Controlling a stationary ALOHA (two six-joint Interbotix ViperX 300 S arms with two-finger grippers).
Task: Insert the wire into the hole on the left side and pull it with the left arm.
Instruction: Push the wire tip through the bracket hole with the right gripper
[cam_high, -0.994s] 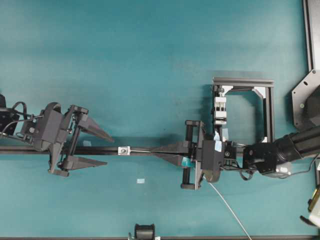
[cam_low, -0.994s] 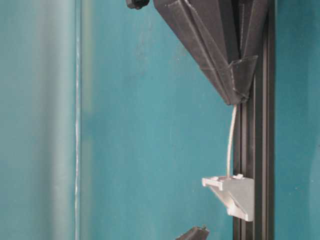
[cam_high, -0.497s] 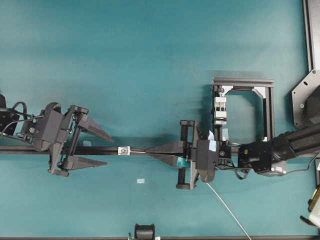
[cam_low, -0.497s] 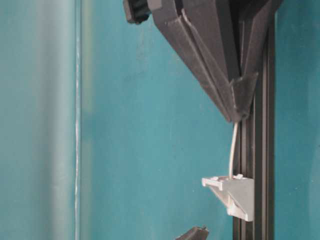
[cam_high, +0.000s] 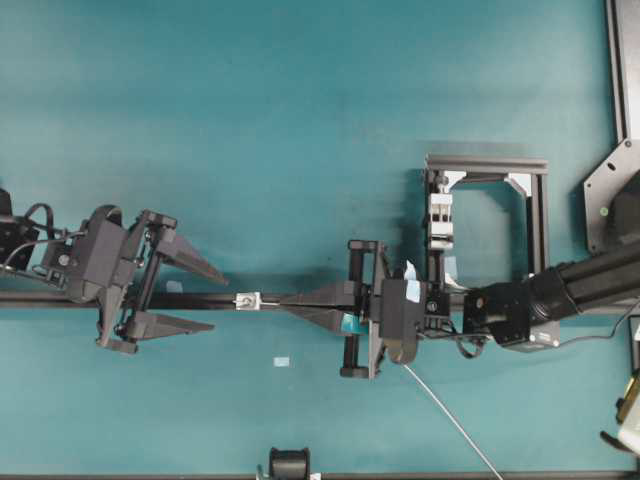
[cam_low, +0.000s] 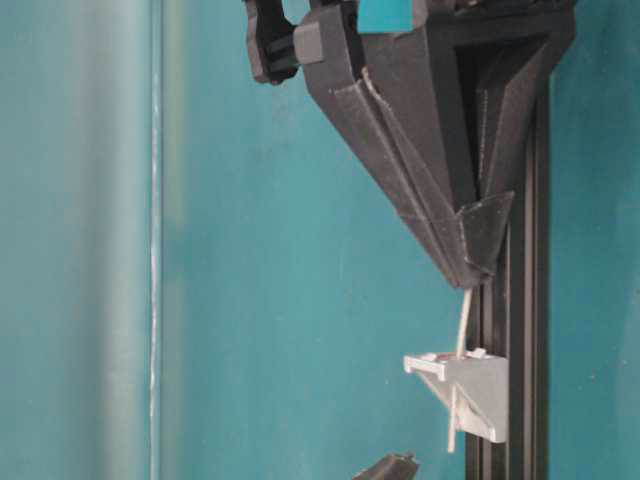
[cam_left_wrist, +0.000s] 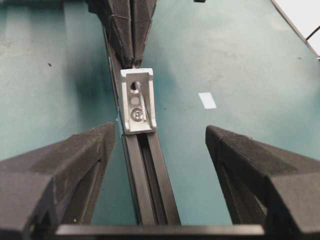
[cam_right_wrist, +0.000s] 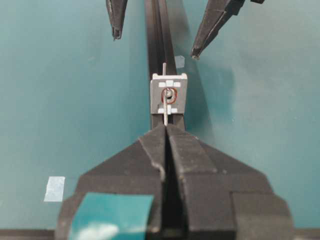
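Closest to the right wrist camera, the right gripper (cam_right_wrist: 165, 131) has its fingers pressed together, pinching the wire (cam_right_wrist: 165, 111) at their tips; a teal tape patch (cam_right_wrist: 111, 215) on it is cut off by the lower edge. Just beyond, the wire runs into the hole (cam_right_wrist: 169, 93) in the small white-silver block (cam_right_wrist: 169, 95), which sits on the black rail (cam_right_wrist: 159, 30) lying on the teal surface (cam_right_wrist: 60, 100). A short end of wire shows past the far side of the block, though it is so fine that it is hard to follow there. Farther still, the two pointed fingers (cam_right_wrist: 116, 17) of the left gripper (cam_right_wrist: 156, 44) stand wide apart on either side of the rail, touching nothing; their bases are out of the picture.

From table level the wire tip now sticks out beneath the block (cam_low: 470, 390), where earlier it ended at the block's top, and the right gripper's tips (cam_low: 470, 275) have come closer to it. From overhead the right gripper (cam_high: 285, 303) has shifted leftward along the rail toward the block (cam_high: 243, 300), while the left gripper (cam_high: 205, 298) has kept its place, spread. The white clamp block (cam_high: 441, 218) in its black frame (cam_high: 487, 165) stands behind the right arm (cam_high: 560, 295), partly hidden by it.
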